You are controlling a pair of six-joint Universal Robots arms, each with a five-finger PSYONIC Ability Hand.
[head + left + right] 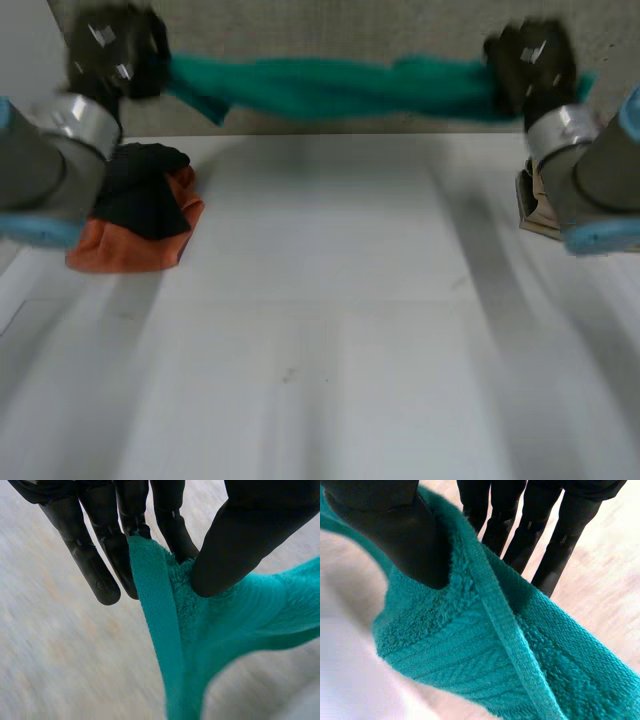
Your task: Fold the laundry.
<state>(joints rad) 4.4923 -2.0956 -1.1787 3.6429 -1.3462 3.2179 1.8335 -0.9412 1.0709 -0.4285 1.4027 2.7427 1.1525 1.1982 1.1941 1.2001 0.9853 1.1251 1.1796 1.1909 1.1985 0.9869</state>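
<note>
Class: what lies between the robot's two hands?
In the head view, a teal towel, bunched lengthwise, stretches from the left hand to the right hand; each hand pinches one end.

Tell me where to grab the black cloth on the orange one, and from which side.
Probably pinch the black cloth at its bunched upper fold, coming from above on the table-middle side: it lies heaped on the orange cloth, and the left arm covers its outer side. The left robot hand and right robot hand pinch the teal towel.
</note>
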